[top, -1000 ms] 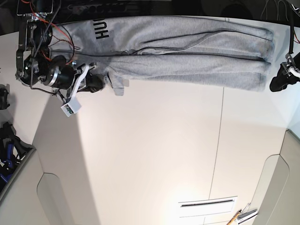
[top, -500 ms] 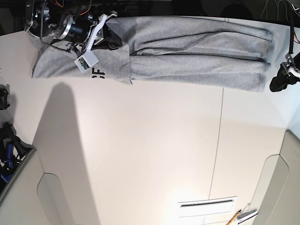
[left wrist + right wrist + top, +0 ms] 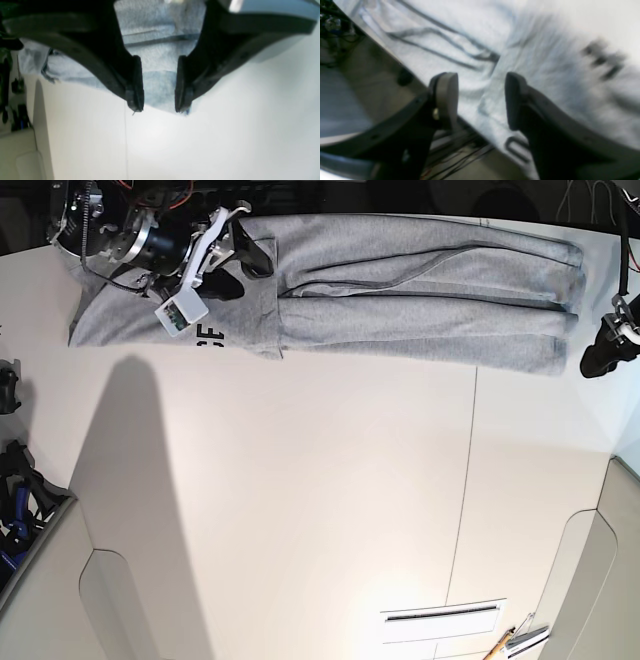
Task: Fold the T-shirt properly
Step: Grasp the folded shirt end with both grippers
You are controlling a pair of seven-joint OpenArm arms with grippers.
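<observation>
Right pincer (image 3: 245,265) sprang apart — T-shirt (image 3: 400,300) long folded grey band, lettering showing; left pincer (image 3: 158,86) apart.

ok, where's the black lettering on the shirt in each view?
Base: lettering upper left, on the folded flap's lower edge, just below the right hand.
Right wrist: blurred lettering upper right, beyond the open fingers.
Left wrist: not in it; only plain grey cloth.
Shared landmark: the shirt, in all three views.

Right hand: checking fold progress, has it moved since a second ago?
Yes. The right hand went from the white table's near side toward its far edge, over the heather-grey cotton T-shirt.
</observation>
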